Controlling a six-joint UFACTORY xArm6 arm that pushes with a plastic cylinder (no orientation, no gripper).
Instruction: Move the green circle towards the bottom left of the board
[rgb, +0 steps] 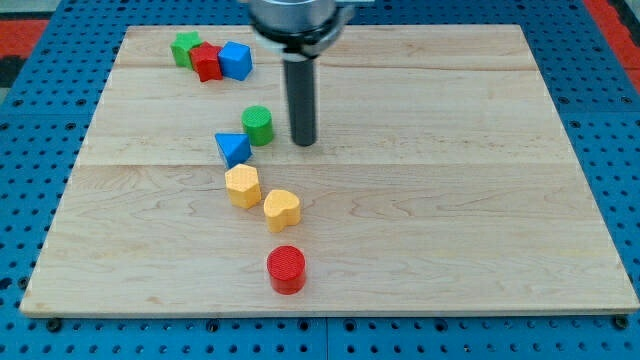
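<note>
The green circle (258, 125) sits on the wooden board (450, 200), left of centre in its upper half. My tip (303, 141) is just to the circle's right, a small gap away and not touching it. A blue triangle (233, 149) lies right below-left of the circle. A yellow hexagon (243, 186) and a yellow heart (282, 209) lie further down, then a red circle (286, 268) near the bottom.
At the board's top left a green block (185, 48), a red block (208, 61) and a blue cube (236, 60) stand packed in a row. The board lies on a blue pegboard (30, 150).
</note>
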